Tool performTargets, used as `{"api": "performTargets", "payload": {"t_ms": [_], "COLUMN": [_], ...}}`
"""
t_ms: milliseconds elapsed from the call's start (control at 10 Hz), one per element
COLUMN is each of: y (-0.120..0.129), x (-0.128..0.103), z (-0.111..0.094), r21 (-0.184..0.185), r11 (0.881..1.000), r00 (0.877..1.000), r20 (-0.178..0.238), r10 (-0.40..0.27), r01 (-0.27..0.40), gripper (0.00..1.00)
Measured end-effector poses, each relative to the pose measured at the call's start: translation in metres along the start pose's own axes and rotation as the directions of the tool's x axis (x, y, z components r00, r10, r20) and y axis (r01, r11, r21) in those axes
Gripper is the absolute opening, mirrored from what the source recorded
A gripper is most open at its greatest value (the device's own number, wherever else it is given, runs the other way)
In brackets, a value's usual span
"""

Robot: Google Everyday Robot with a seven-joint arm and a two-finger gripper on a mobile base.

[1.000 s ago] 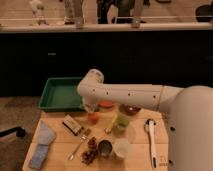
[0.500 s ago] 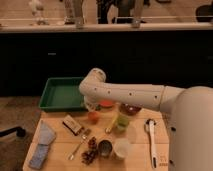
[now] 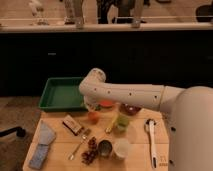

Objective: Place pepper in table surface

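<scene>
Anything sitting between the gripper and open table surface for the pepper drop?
Yes. The orange-red fruit lies right below the gripper, near the back of the table surface, with a small packet just left of it. Bare wood shows beyond that. The pepper itself cannot be made out.

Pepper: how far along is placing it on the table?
Done: nothing that I can confirm; no pepper shows lying free on the table. In hand: the hand hangs low over the table's back edge, next to the tray and just above the orange fruit; whether it holds the pepper is hidden. Left: setting it down and withdrawing.
</scene>
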Motion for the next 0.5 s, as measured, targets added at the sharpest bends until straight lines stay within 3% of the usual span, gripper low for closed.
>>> {"api": "performTargets", "payload": {"t_ms": [200,500], "y": [0.000,-0.029], "x": [-0.001,0.003], "z": [-0.001,-0.009], "r21": [-0.004,-0.013], "r11": [1.000,0.996], "r00": [1.000,0.996], "r20": [0.005,0.017], "r10": [-0.006,-0.090], "r01": [0.006,0.091], "gripper": [0.00,0.00]}}
